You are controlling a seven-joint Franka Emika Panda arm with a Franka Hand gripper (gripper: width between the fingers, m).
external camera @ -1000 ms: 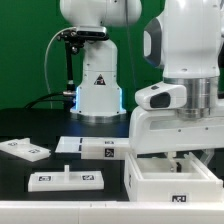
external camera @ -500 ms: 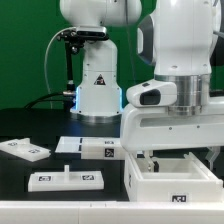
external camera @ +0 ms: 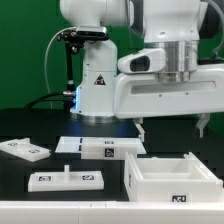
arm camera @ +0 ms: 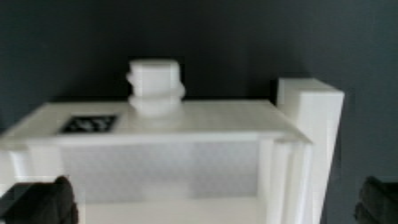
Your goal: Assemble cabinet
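The cabinet point(external camera: 170, 181), a thick-walled white box open at the top with a marker tag on its front, sits at the exterior view's lower right. My gripper point(external camera: 172, 128) hangs just above it, open, with nothing between its dark fingertips point(external camera: 141, 131). In the wrist view the cabinet point(arm camera: 178, 150) fills the frame below the gripper point(arm camera: 210, 205). It shows a tag, a tall side wall point(arm camera: 313, 110) and a short white peg point(arm camera: 155, 86) at its far edge. The fingers point(arm camera: 36, 203) stand wide at either side, touching nothing.
Three flat white tagged panels lie on the dark table at the exterior view's left: one far left point(external camera: 23, 149), one with a small peg in front point(external camera: 65, 180), one in the middle point(external camera: 98, 148). The white robot base point(external camera: 97, 92) stands behind them.
The gripper has opened wide, lifted up off the cabinet and shifted slightly toward the exterior view's left. The cabinet stays on the table.
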